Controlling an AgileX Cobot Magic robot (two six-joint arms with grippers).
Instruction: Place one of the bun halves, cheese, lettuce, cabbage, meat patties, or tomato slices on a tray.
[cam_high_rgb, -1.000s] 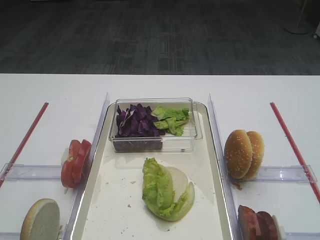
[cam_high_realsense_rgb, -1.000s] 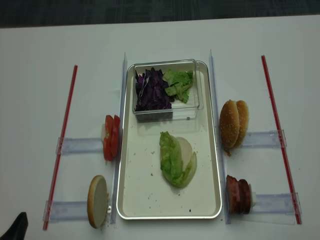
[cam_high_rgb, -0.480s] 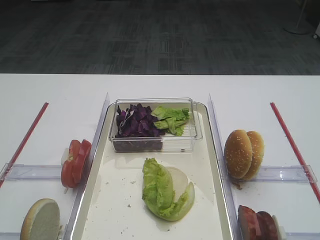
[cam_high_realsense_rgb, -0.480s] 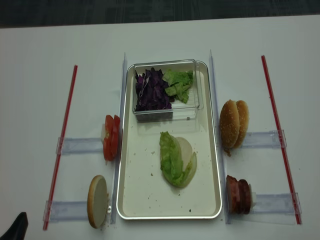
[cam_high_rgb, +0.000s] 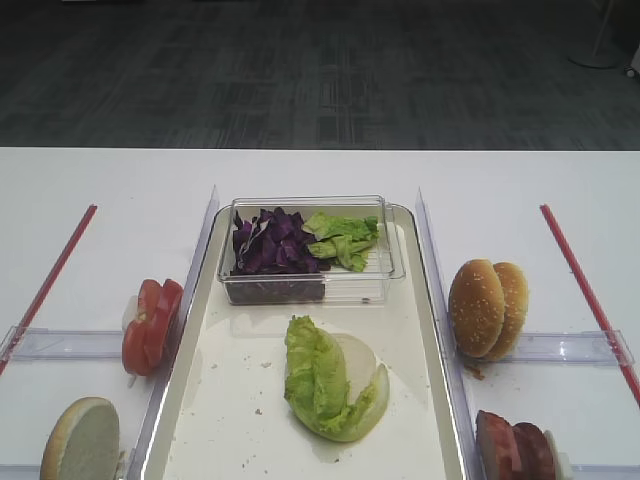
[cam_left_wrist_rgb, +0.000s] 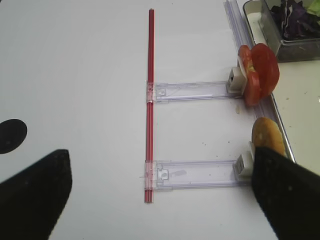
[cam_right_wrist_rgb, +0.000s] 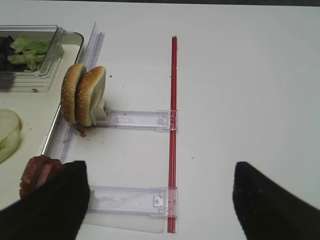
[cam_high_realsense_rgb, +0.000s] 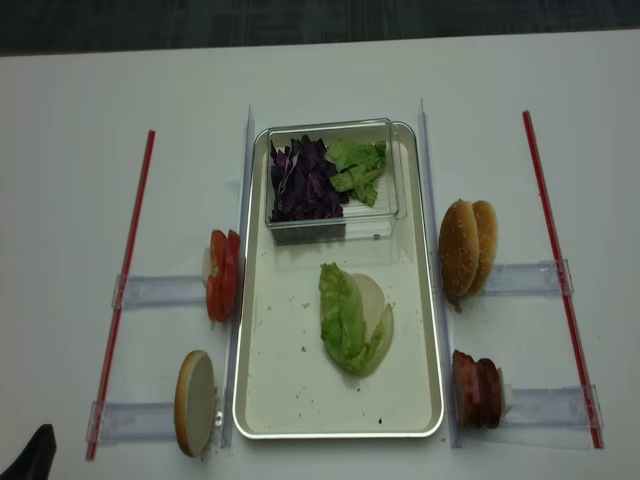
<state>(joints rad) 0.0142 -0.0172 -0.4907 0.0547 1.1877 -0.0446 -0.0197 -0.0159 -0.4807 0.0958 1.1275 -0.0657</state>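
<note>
A crinkled lettuce leaf (cam_high_rgb: 312, 375) (cam_high_realsense_rgb: 343, 318) lies on a pale round piece in the middle of the silver tray (cam_high_rgb: 432, 330) (cam_high_realsense_rgb: 434, 330). Purple cabbage (cam_high_rgb: 270, 245) and more lettuce fill a clear box at the tray's far end. Tomato slices (cam_high_rgb: 150, 325) (cam_left_wrist_rgb: 257, 72) and one bun half (cam_high_rgb: 82, 440) (cam_left_wrist_rgb: 267, 136) stand left of the tray. Two bun halves (cam_high_rgb: 487, 307) (cam_right_wrist_rgb: 82, 94) and the meat patties (cam_high_rgb: 515, 445) (cam_right_wrist_rgb: 40, 172) stand to its right. No cheese is in view. My left gripper (cam_left_wrist_rgb: 160, 200) and right gripper (cam_right_wrist_rgb: 160, 200) hang open over bare table, holding nothing.
Clear plastic rails (cam_right_wrist_rgb: 135, 120) (cam_left_wrist_rgb: 195, 91) hold the upright food on both sides. A red strip (cam_high_rgb: 585, 290) (cam_right_wrist_rgb: 173, 130) runs along the right and another (cam_high_rgb: 50, 280) (cam_left_wrist_rgb: 149, 100) along the left. A black gripper tip (cam_high_realsense_rgb: 30, 455) shows at the near left corner.
</note>
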